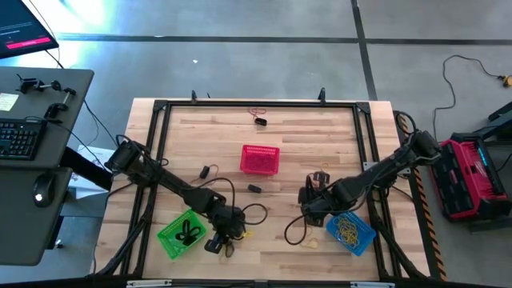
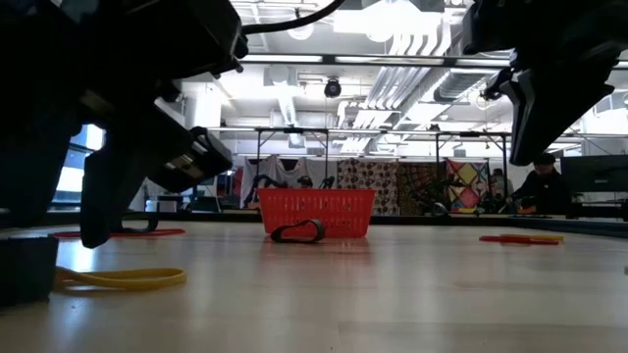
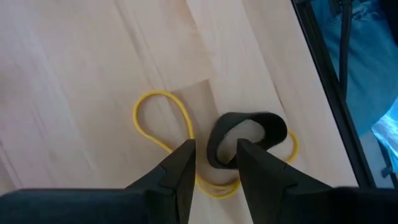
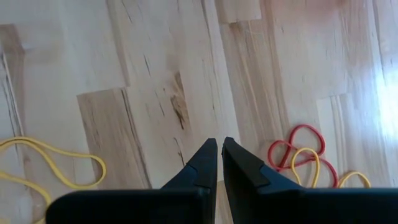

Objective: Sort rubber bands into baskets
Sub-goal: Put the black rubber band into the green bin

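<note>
Rubber bands: a black band (image 3: 245, 138) lies on a yellow band (image 3: 163, 121) on the table (image 1: 264, 136), near edge, just right of the green basket (image 1: 182, 233) (black bands inside). Left gripper (image 3: 216, 160): fingers parted, astride the black band's near edge. Right gripper (image 4: 219, 152): closed, empty, beside the blue basket (image 1: 352, 230), which holds yellow bands. Red basket (image 1: 260, 159): centre.
</note>
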Controlling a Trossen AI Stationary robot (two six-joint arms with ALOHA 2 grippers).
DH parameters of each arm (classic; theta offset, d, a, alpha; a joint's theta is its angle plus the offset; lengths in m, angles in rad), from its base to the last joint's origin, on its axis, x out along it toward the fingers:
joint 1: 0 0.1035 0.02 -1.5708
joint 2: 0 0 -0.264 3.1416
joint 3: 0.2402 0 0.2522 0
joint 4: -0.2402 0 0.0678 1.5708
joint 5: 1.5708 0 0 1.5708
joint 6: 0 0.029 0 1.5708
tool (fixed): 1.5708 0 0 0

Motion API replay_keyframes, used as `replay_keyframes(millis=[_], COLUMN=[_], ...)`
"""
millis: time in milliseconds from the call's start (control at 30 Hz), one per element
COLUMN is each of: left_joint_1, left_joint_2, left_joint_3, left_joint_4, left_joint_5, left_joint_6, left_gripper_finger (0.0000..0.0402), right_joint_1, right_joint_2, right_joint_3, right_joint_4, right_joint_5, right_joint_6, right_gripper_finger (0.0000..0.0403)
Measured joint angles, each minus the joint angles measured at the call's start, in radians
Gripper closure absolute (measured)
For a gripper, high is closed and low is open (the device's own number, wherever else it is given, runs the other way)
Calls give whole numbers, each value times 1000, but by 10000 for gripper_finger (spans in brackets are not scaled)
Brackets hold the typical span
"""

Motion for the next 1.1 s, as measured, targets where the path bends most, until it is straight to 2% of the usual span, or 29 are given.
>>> replay_keyframes(millis=[233,667,833,1100], left_joint_1=[0,0,8,13], left_joint_2=[7,31,53,34], left_joint_3=[0,0,0,0], left_joint_4=[2,16,32,16], left_joint_5=[14,21,53,52], left_joint_6=[23,34,46,52], left_gripper_finger=[313,321,332,393], right_joint_1=[24,26,26,26], right_joint_2=[0,0,0,0], right_joint_3=[0,0,0,0], right_joint_4=[0,-4,-11,-23], right_joint_5=[11,11,11,11], right_joint_6=[0,0,0,0], right_gripper_finger=[389,389,389,389])
